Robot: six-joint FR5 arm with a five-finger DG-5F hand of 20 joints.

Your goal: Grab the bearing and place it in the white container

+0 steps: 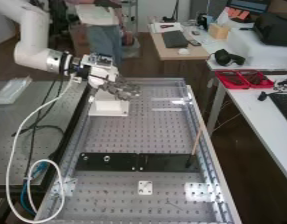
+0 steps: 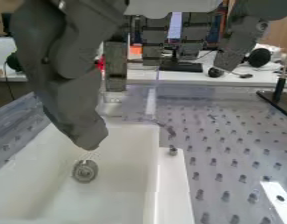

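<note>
Hovering over the white rectangular container (image 1: 108, 108), we have our dark grey hand (image 1: 122, 90) released; the round metal bearing (image 2: 85, 171) lies inside, with open floor toward one long wall.

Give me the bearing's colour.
The bearing is silvery grey; it shows best in the wrist view.

And there's the bearing (image 2: 85, 171), a small round metal piece, grey and shiny, with its ringed face showing to the wrist camera! It's within the walls of the white container (image 2: 130, 145), near one end; whether it lies flat or leans, I can't tell. The container itself, smooth, deep and open-topped with straight sides, sits upright on the perforated bench top (image 1: 137, 130), over towards the far end in the high view.
</note>
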